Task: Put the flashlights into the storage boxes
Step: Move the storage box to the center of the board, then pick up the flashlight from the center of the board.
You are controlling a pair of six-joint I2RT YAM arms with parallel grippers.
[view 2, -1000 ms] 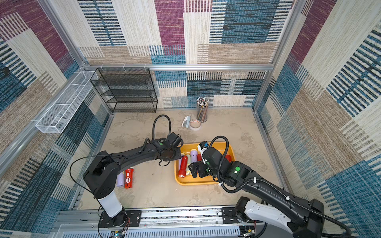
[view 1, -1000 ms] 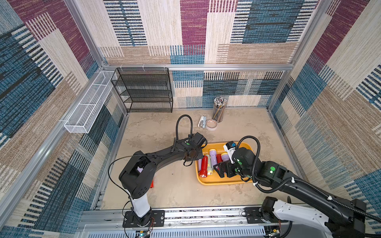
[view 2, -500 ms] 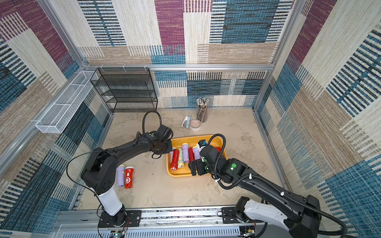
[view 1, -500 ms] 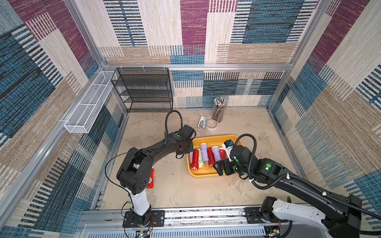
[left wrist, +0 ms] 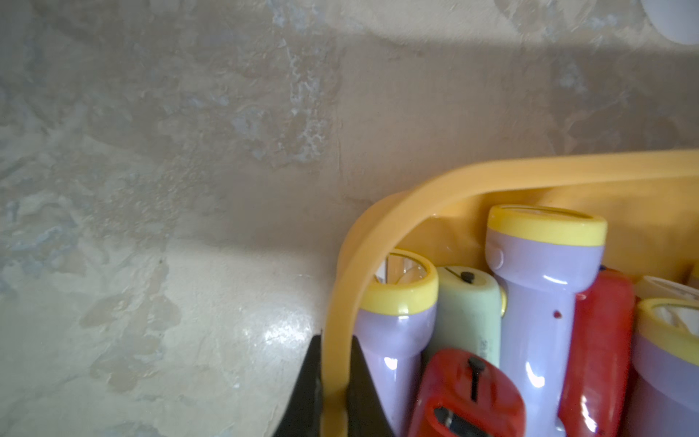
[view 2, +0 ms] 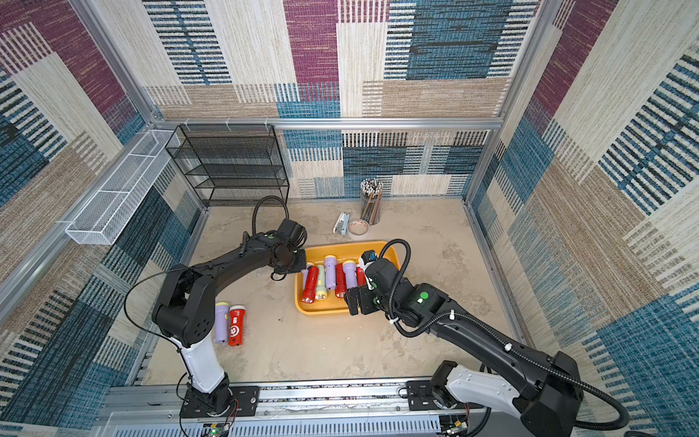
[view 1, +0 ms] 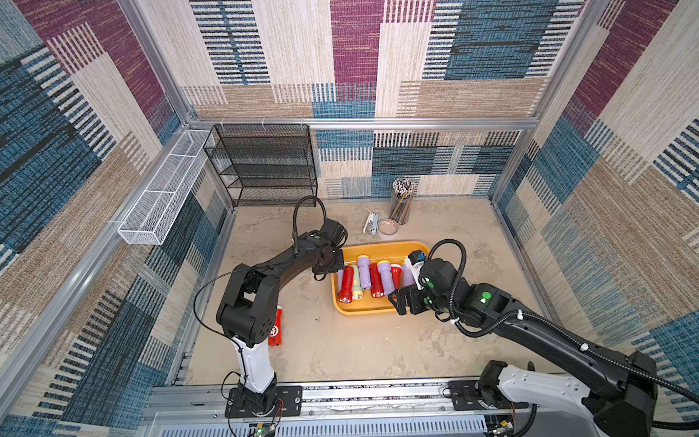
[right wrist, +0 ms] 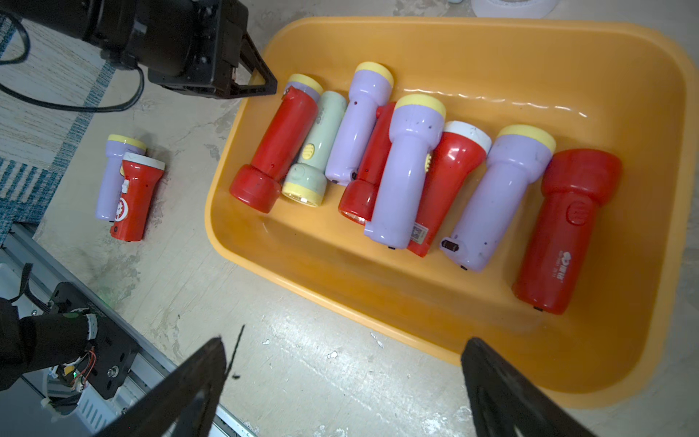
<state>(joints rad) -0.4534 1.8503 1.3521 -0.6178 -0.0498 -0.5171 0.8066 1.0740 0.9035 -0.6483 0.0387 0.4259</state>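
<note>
The yellow-orange storage box (view 1: 363, 311) (view 2: 321, 311) (right wrist: 529, 56) lies mid-floor with several red, lilac and one pale green flashlights (right wrist: 408, 170) (view 1: 372, 278) lying in it. My left gripper (view 1: 333, 265) (view 2: 299, 265) (left wrist: 334, 378) is shut on the box's left rim (left wrist: 491, 178), one finger inside, one outside. My right gripper (view 1: 403, 300) (view 2: 355, 300) (right wrist: 344, 340) hangs open at the box's near right corner, holding nothing. A lilac flashlight (view 2: 221, 321) (right wrist: 113, 174) and a red flashlight (view 2: 235, 325) (right wrist: 138, 200) (view 1: 276, 329) lie side by side on the floor by the left arm's base.
A black mesh rack (view 1: 264, 166) stands at the back left, with a white wire basket (view 1: 159, 204) on the left wall. A pencil cup (view 1: 401, 200), a tape roll (view 1: 387, 227) and a small white tool (view 1: 371, 223) sit behind the box.
My left gripper has pulled the storage box to the left and slightly back, flashlights shifting inside. My right gripper has followed along its near edge, still open.
</note>
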